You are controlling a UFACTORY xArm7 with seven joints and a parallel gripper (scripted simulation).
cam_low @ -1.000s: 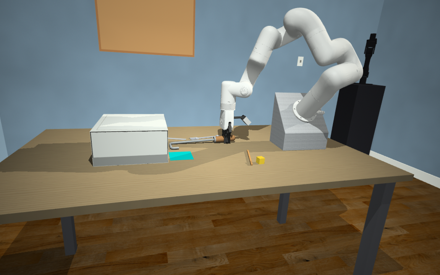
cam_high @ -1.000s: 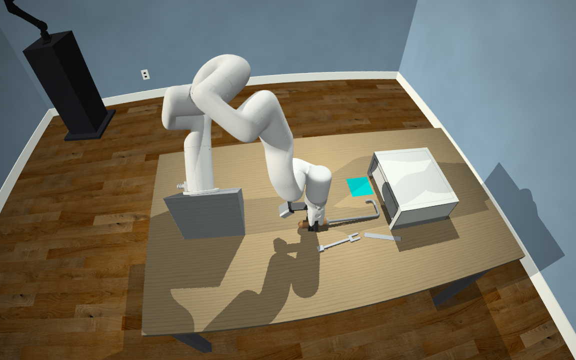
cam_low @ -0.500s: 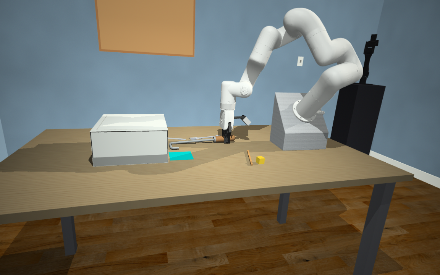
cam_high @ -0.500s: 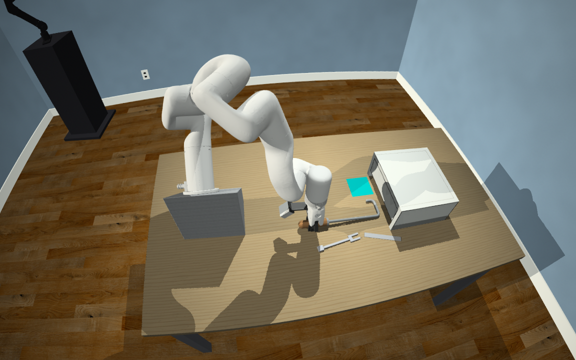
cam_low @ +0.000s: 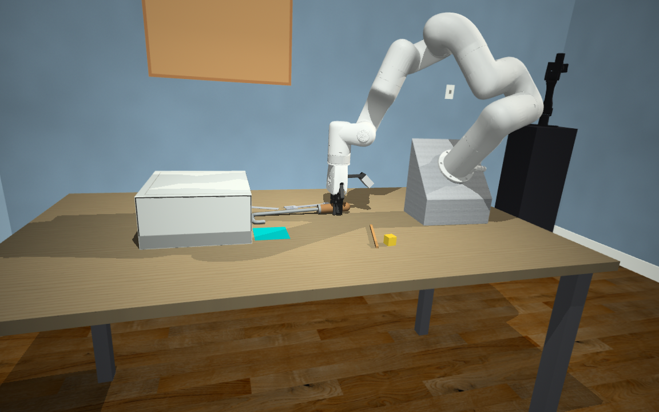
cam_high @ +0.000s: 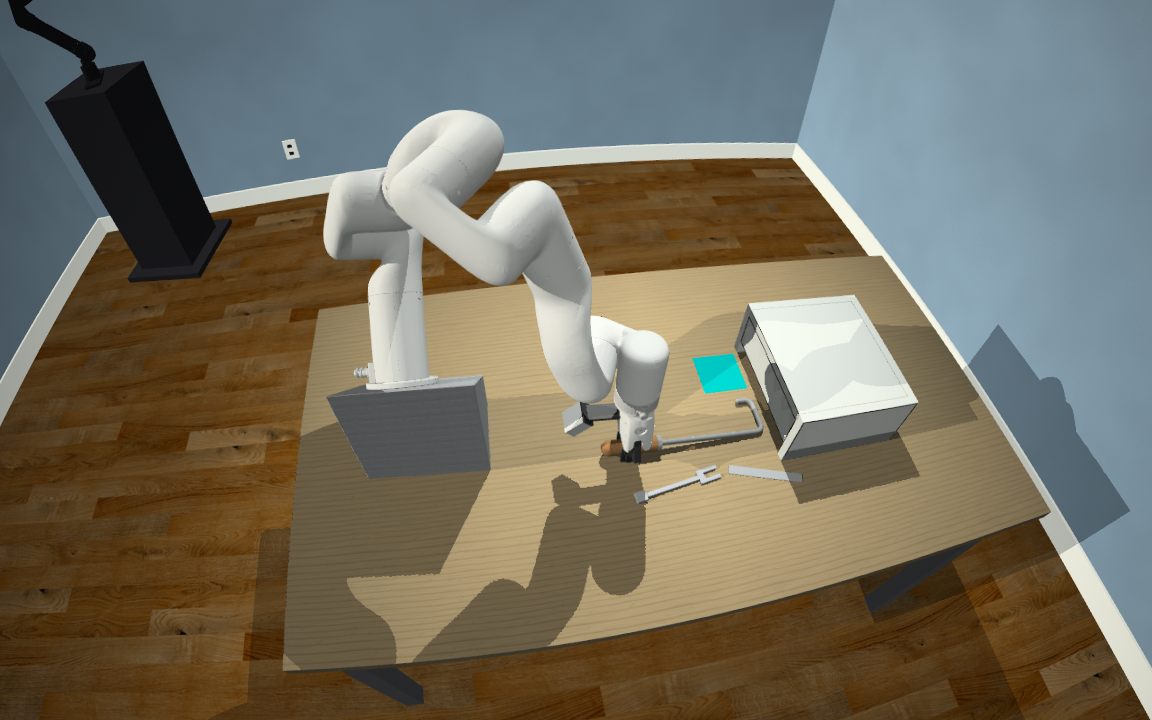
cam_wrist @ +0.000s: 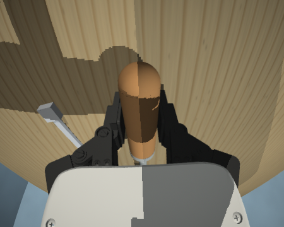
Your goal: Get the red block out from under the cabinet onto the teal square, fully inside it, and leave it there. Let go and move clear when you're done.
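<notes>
My gripper [cam_high: 633, 450] is shut on the brown wooden handle [cam_wrist: 139, 107] of a grey hook tool [cam_high: 712, 435], low at the table. The gripper also shows in the exterior view [cam_low: 337, 206] and the wrist view [cam_wrist: 139, 118]. The tool's bent end [cam_high: 749, 409] lies near the front of the white cabinet [cam_high: 823, 371]. The teal square [cam_high: 719, 372] lies on the table beside the cabinet, also in the exterior view [cam_low: 270, 233]. The red block is hidden from every view.
A grey fork-ended tool [cam_high: 677, 485] and a flat grey bar [cam_high: 763, 472] lie near the hook tool. A thin wooden stick [cam_low: 373, 235] and a small yellow cube [cam_low: 389, 239] lie on the table. The arm's grey base block [cam_high: 413, 424] stands at the left.
</notes>
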